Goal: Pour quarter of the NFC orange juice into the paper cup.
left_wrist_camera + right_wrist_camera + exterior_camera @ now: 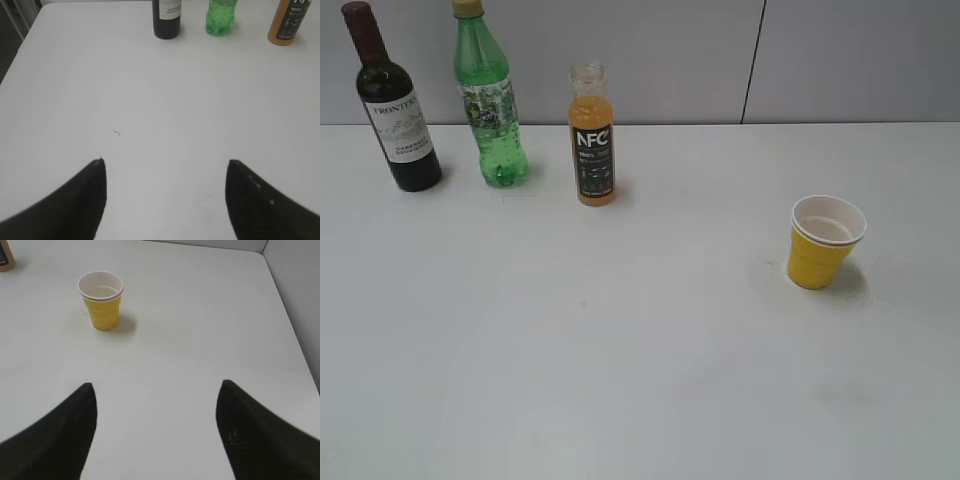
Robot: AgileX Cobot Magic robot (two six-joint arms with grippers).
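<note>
Nothing grasped yet: my left gripper (165, 172) and right gripper (156, 395) both hang spread, empty. Juice bottle (592, 135) stands uncapped beside the green bottle (490, 100), well apart from the cup (825, 242). Next: reach the juice bottle.

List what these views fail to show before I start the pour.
- NFC orange juice: left wrist view crops its top; right wrist view shows only a corner.
- Paper cup: absent from left wrist view.
- Wine bottle and green bottle: tops cropped in the left wrist view.
- Both arms: outside the exterior view.
</note>
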